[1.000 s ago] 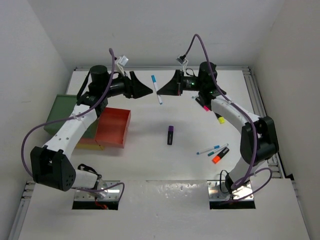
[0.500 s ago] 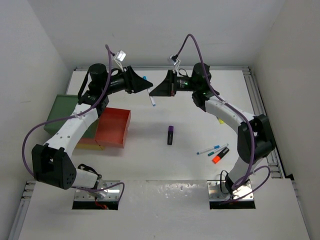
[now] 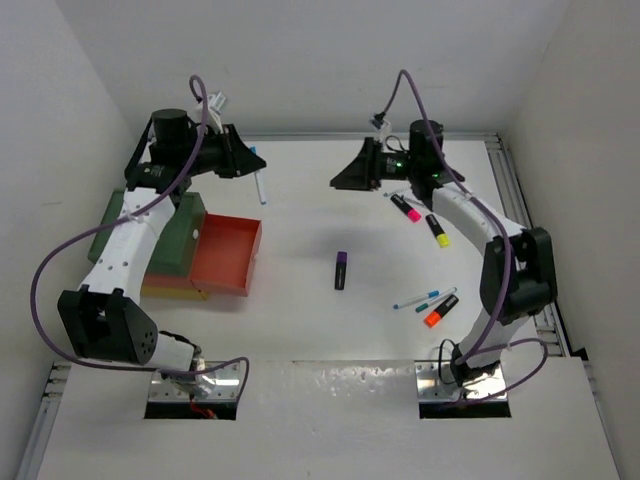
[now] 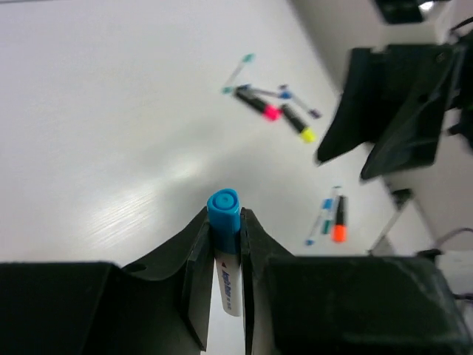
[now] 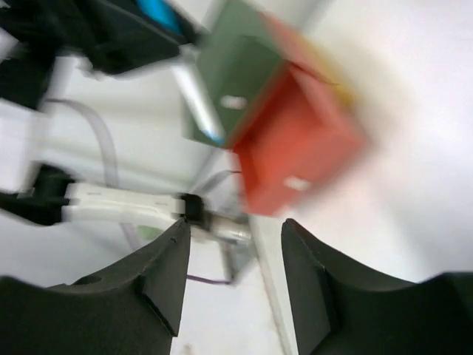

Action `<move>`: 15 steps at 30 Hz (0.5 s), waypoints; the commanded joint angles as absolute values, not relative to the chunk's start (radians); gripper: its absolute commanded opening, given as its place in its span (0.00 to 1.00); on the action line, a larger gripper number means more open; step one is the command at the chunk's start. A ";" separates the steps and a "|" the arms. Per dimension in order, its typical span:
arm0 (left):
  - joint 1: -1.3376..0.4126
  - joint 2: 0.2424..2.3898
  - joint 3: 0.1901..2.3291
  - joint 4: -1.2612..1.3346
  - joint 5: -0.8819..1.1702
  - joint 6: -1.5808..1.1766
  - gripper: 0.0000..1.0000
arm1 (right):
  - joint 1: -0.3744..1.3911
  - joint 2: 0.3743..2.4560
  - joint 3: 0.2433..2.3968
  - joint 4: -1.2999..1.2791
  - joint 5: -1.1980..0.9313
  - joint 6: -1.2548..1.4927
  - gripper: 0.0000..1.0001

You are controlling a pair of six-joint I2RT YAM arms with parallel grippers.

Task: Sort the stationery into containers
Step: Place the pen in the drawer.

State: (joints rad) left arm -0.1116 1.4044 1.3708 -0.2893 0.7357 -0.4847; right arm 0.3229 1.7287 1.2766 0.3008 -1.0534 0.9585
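White tabletop (image 3: 300, 330) and plain white walls fill the overhead view. At the far left, the left gripper (image 3: 245, 164) is clamped on a white pen with a blue cap (image 3: 259, 185), which is lifted off the table. The wrist view shows the blue cap pinched between the two fingertips, with the white barrel running back between them. The left arm is raised and stretched far forward, its gripper pointing toward the right one.

Below and behind this gripper lie a dark green rectangular tray (image 3: 178, 240), a red-orange rectangular tray (image 3: 228, 255) touching it, and a yellow tray (image 3: 176, 291) partly underneath.

Opposite and well apart, the right gripper (image 3: 340, 180) hovers with jaws spread, holding nothing. Just behind it lie a pink highlighter (image 3: 405, 208) and a yellow highlighter (image 3: 437, 230).
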 commanded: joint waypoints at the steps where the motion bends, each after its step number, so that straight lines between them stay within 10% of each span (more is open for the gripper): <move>1: -0.095 1.411 1.482 -0.711 0.571 -0.139 0.00 | 0.218 1.658 1.322 -0.146 -1.023 0.574 0.52; 15: -0.117 1.404 1.298 -0.917 0.209 -0.067 0.00 | 0.035 1.488 1.148 -0.699 -0.795 0.054 0.47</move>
